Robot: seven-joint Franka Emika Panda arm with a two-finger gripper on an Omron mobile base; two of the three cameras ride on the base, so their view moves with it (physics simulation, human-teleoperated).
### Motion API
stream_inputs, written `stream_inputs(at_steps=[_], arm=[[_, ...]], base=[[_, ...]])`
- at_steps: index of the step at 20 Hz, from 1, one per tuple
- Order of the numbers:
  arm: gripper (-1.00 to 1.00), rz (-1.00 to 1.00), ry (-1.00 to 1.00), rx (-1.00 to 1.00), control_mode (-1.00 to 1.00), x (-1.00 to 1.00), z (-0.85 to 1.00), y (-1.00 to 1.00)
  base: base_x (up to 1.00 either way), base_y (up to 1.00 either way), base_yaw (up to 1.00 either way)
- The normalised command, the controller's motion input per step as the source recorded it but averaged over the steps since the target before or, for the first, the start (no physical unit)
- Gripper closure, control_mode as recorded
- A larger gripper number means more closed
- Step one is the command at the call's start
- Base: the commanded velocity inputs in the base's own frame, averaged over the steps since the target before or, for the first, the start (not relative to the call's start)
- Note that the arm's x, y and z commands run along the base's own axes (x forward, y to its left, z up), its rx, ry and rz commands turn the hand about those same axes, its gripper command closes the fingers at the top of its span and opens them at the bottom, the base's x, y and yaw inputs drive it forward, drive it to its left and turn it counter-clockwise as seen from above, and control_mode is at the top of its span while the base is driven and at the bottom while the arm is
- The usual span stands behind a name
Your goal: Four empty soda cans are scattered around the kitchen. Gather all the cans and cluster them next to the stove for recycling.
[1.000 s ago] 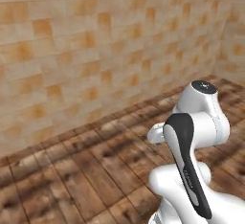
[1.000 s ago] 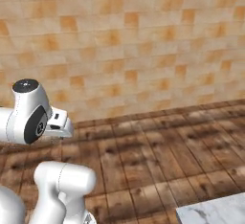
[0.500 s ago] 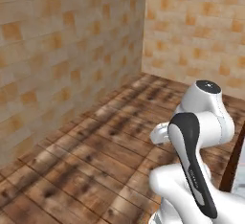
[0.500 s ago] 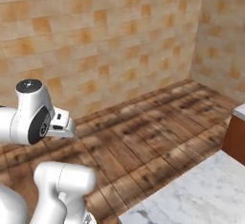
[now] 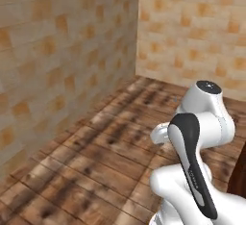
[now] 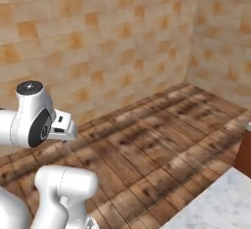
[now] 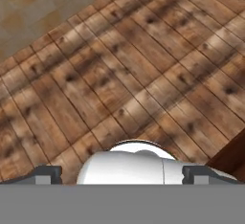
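Fingers (image 7: pixel 50 173) spread wide, empty, over wooden floor (image 7: pixel 143 65).

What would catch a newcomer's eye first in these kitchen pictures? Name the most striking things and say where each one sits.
The white arm with its dark joints stands out first, rising folded from the lower right of the left base view. Behind it, tan tiled walls meet in a corner above a dark wooden plank floor. At the lower right of the right base view, a pale marble counter edges in, and in the hand view the open gripper hangs over bare floor.
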Motion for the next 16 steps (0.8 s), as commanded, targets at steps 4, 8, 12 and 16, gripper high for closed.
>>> stream_inputs(at_steps=[4, 8, 12, 16], arm=[[-1.00, 0.00, 0.00, 0.00, 1.00, 0.00, 0.00, 0.00], [-1.00, 0.00, 0.00, 0.00, 1.00, 0.00, 0.00, 0.00], [-1.00, 0.00, 0.00, 0.00, 1.00, 0.00, 0.00, 0.00], [-1.00, 0.00, 0.00, 0.00, 1.00, 0.00, 0.00, 0.00]], base=[[1.00, 0.99, -0.58], [1.00, 0.98, -0.62], [1.00, 0.89, -0.64], [1.00, 0.83, -0.67]])
